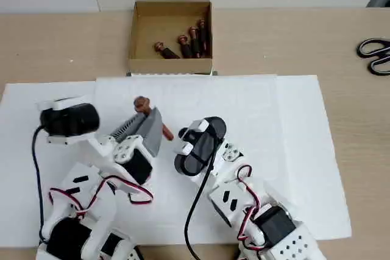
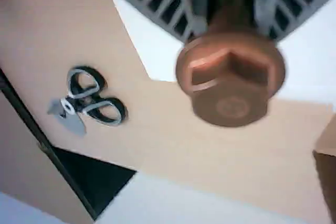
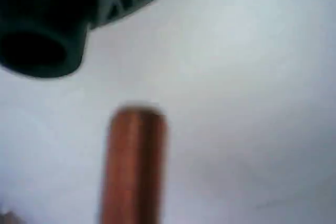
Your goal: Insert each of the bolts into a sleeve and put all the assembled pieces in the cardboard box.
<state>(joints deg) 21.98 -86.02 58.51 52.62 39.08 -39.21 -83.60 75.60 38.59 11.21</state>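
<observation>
My left gripper (image 1: 147,119) is shut on a copper bolt (image 1: 142,104). The hex head (image 2: 230,77) sticks out past its ribbed fingers (image 2: 157,3), and the shaft tip (image 1: 166,132) points toward the right arm. Just beyond that tip is my right gripper (image 1: 184,143), holding a dark sleeve (image 3: 37,51) with its open bore showing. In the right wrist view the bolt shaft (image 3: 134,166) lies close to the sleeve but apart from it, off to one side of the bore. The cardboard box (image 1: 131,35) at the back holds several bolts in sleeves (image 1: 186,44).
Both arms work over a white paper sheet (image 1: 274,138) on the wooden table. Scissors (image 1: 375,56) lie at the far right edge, also visible as scissors (image 2: 89,100) in the left wrist view. The box stands just behind the sheet.
</observation>
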